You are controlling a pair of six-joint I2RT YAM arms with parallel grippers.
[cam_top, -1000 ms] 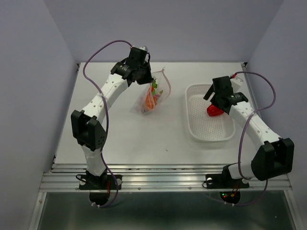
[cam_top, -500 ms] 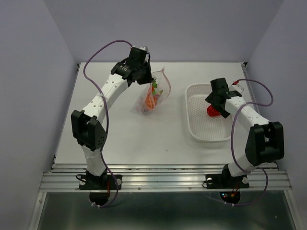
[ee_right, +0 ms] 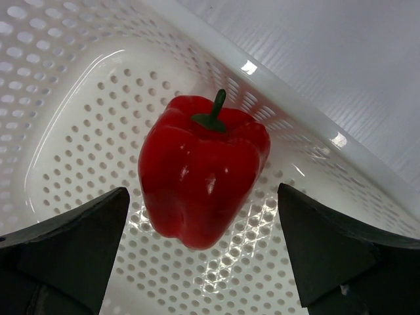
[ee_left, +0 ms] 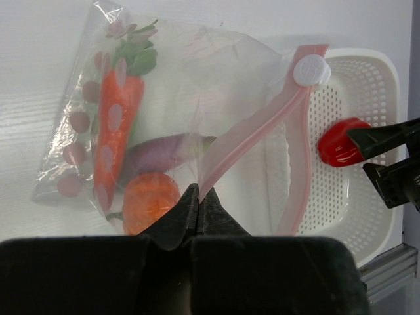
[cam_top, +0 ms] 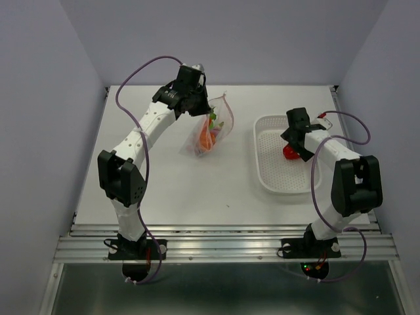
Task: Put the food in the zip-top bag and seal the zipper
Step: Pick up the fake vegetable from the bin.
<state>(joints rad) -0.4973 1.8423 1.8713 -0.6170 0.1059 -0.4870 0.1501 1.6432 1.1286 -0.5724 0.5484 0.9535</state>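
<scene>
My left gripper [cam_top: 197,105] [ee_left: 199,197] is shut on the pink-red zipper strip [ee_left: 252,134] of the clear zip-top bag [cam_top: 211,128] [ee_left: 177,111] and holds its mouth up. Inside the bag lie a carrot [ee_left: 115,125], a purple eggplant [ee_left: 157,151] and an orange fruit [ee_left: 149,200]. The white slider tab [ee_left: 310,70] sits at the strip's far end. A red pepper [cam_top: 291,151] [ee_right: 203,170] lies in the white perforated basket [cam_top: 270,177]. My right gripper [cam_top: 296,141] [ee_right: 203,252] is open, its fingers on either side of the pepper, not touching it.
The basket's rim [ee_right: 315,111] runs close behind the pepper. The table's right wall stands just beyond the basket. The bag's bottom rests on the white table [cam_top: 170,184] at centre back.
My right arm has folded in and the right gripper has come down closer over the pepper in the basket. The left gripper and the bag have stayed put.
</scene>
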